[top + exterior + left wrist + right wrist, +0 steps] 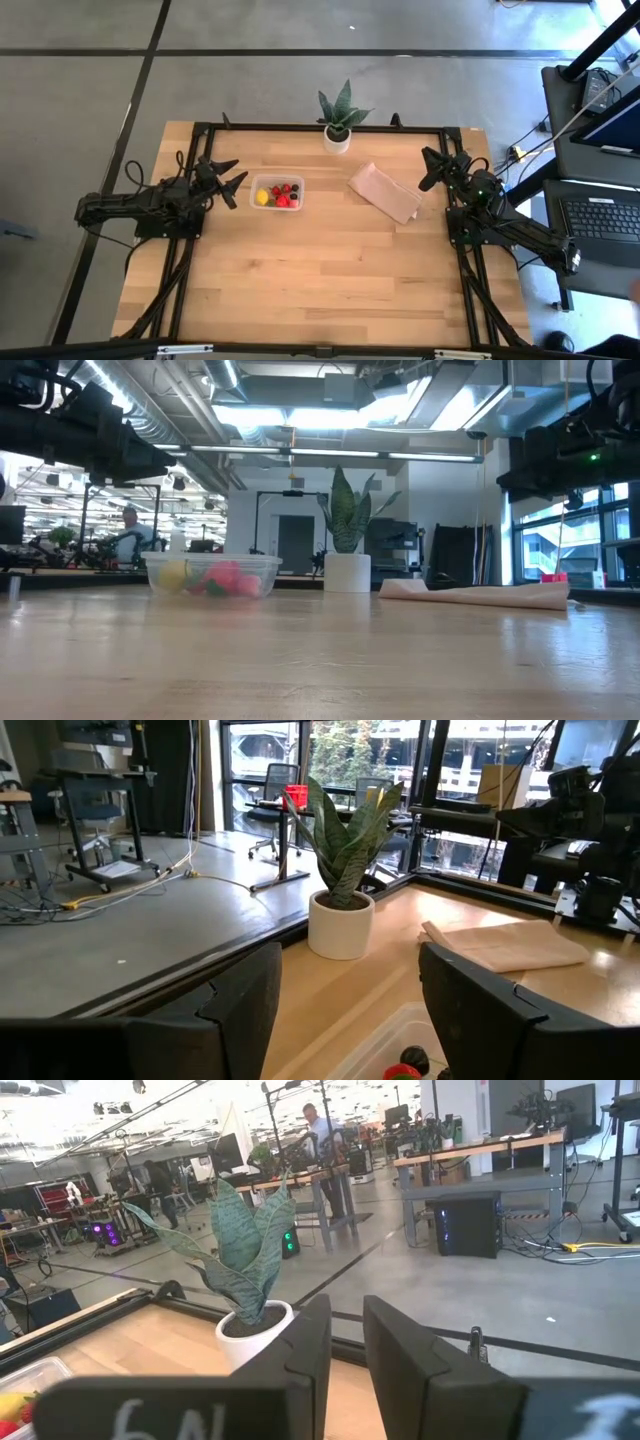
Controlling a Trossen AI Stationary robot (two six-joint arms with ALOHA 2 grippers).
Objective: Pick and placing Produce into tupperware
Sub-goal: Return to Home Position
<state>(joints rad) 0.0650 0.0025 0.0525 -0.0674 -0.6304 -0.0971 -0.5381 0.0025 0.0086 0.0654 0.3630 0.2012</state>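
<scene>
The clear tupperware (pixel 277 193) stands on the table left of centre and also shows in the low view (pixel 212 575). Inside it lie the produce pieces: a yellow one (pixel 262 197), red ones (pixel 284 199) and dark ones (pixel 295 188). My left gripper (pixel 231 182) hovers just left of the tupperware, open with its fingers wide apart; in its wrist view the tupperware's rim (pixel 395 1030) shows between them. My right gripper (pixel 424 168) waits near the table's right edge beside the tan sheet, open by a narrow gap (pixel 347 1350).
A potted green plant (pixel 338 125) stands at the far edge, middle. A flat tan paper-like sheet (pixel 385 192) lies right of centre, between the tupperware and my right gripper. The near half of the wooden table (pixel 320 290) is bare. A person shows far off in the room (pixel 130 532).
</scene>
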